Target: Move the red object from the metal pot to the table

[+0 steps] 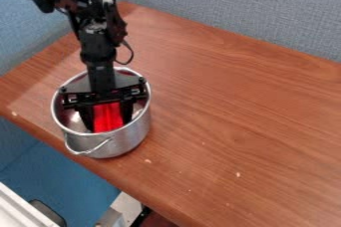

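The metal pot [80,136] stands near the front left corner of the table [226,92]. The red object [104,121] lies inside it, showing bright red between the pot's walls. My gripper [103,112] points straight down into the pot from the black arm above. Its black crossbar spans the pot's mouth, and its fingers [70,104] reach down on either side of the red object and press against it. The object's lower part and the fingertips are hidden by the pot's rim.
The table's front edge [160,206] runs close under the pot, with a drop to the floor beyond it. A blue wall [253,2] stands behind the table. Bare wood stretches to the right of the pot.
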Motion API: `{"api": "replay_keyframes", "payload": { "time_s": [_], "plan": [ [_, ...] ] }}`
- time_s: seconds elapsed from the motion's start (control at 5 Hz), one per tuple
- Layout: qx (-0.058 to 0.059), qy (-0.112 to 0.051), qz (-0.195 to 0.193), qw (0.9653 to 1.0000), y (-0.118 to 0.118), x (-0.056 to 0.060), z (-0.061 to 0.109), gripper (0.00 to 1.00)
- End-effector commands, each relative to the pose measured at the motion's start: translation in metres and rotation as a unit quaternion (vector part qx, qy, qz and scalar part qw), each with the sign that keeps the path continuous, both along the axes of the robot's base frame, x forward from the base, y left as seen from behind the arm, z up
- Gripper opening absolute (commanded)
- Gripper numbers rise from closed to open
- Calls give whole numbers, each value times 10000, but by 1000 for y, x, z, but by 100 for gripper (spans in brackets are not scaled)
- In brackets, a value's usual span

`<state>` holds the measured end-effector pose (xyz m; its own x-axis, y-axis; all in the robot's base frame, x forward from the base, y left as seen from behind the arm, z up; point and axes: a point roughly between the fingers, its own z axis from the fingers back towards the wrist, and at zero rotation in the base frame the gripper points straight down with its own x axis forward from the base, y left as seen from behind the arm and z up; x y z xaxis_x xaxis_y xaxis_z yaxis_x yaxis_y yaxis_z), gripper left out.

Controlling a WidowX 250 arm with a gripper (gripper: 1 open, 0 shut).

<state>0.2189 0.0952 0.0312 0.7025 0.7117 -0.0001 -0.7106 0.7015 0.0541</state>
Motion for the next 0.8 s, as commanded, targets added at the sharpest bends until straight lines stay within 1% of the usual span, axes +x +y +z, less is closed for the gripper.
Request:
{"api": "replay_keyframes", "payload": {
  "time_s": [0.0,0.4,0.6],
  "plan": [
    [-17,-88,-6,10000,10,3,2,0],
    [-186,-17,391,9991,28,-6,2,0],
    [-305,15,604,9977,37,-11,2,0]
  ]
}}
